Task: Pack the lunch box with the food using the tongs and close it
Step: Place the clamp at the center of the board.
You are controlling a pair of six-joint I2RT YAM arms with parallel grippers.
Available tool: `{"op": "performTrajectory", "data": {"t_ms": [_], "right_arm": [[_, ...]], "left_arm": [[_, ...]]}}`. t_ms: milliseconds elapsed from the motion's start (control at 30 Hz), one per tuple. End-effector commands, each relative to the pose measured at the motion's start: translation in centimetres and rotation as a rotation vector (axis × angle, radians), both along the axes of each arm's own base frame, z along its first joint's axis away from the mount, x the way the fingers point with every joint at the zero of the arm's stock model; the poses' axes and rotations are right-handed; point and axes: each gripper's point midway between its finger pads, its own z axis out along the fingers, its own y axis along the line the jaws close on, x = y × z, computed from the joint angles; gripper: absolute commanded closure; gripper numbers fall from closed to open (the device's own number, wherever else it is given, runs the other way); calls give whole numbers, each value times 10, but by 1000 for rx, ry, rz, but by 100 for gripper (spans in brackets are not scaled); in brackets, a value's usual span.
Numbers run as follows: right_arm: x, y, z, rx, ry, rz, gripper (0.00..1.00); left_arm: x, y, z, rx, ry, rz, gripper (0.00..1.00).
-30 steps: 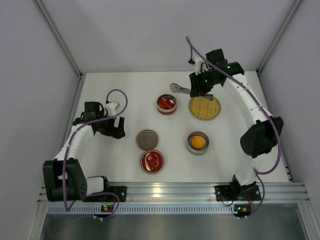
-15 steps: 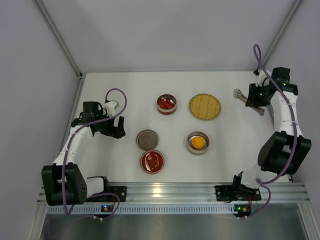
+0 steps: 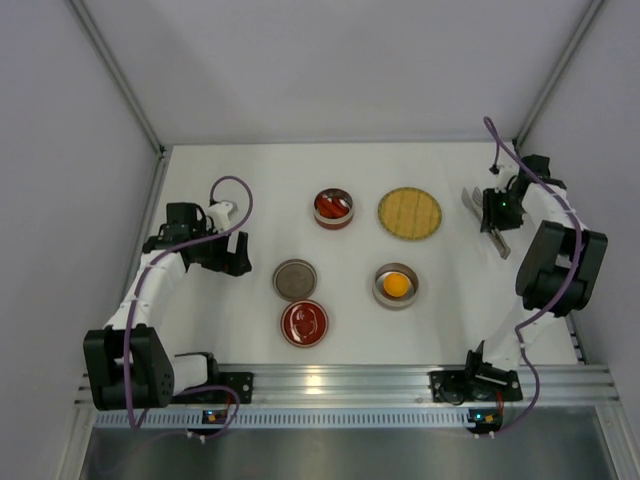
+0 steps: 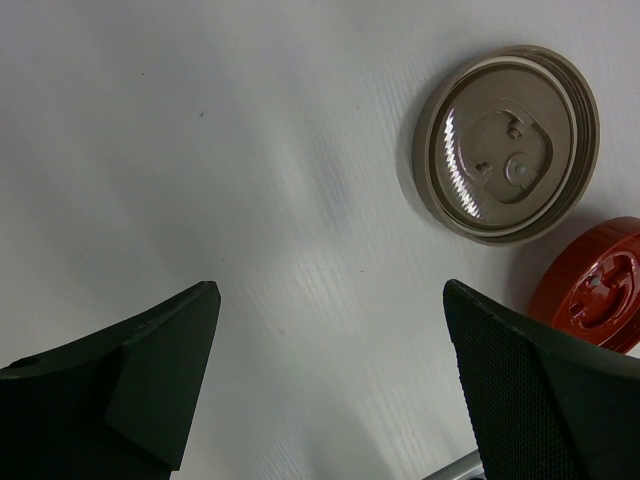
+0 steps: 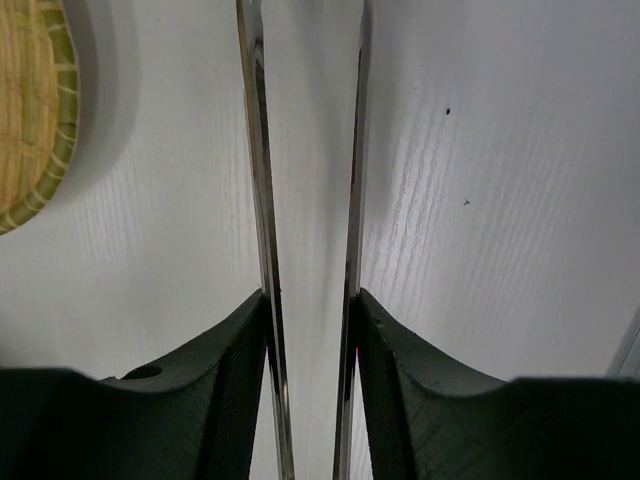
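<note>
Between the fingers of the right gripper [image 5: 310, 300] the slim silver metal tongs [image 5: 256, 150] are pinched, a round woven yellow plate [image 5: 30, 110] near on its left; the left gripper [image 4: 330, 300] is spread wide.

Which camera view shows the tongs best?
The right wrist view: both thin arms of the tongs run close up between the fingers of the right gripper. The top view shows them small, partly under the arm; the left wrist view shows none.
</note>
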Motion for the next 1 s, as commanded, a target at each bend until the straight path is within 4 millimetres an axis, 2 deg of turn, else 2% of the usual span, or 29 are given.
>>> {"op": "performTrajectory", "data": {"t_ms": [0, 200, 267, 433, 500, 533, 600, 633, 667, 767, 867, 967], "right_arm": [[8, -6, -7, -47, -34, 43, 62], [-15, -2, -39, -31, 89, 80, 57], [-19, -1, -44, -27, 112, 90, 51], [-24, 2, -44, -9, 135, 103, 38], [-22, 4, -39, -1, 128, 109, 36], [-23, 3, -35, -2, 124, 111, 31], [-22, 4, -26, -5, 114, 124, 26], [-21, 4, -17, -11, 98, 128, 5], [-20, 4, -10, -14, 89, 134, 1], [-18, 5, 23, -24, 36, 152, 1], [-15, 14, 69, -5, -42, 176, 1], [-15, 30, 126, 31, -167, 224, 1]], "left_arm": [[8, -2, 11, -4, -40, -13, 2], [6, 0, 6, 7, -31, -19, 2], [5, -1, 6, 7, -32, -22, 2], [2, 1, 7, 21, -33, -33, 2], [1, 1, 8, 26, -34, -37, 2], [1, 2, 8, 27, -36, -39, 2], [1, 2, 12, 30, -43, -43, 2], [0, 2, 12, 31, -41, -44, 2], [0, 2, 14, 33, -45, -44, 2], [-1, 1, 22, 30, -52, -50, 2], [-2, -2, 32, 26, -77, -76, 2], [-8, -4, 39, 32, -94, -123, 2]]}}
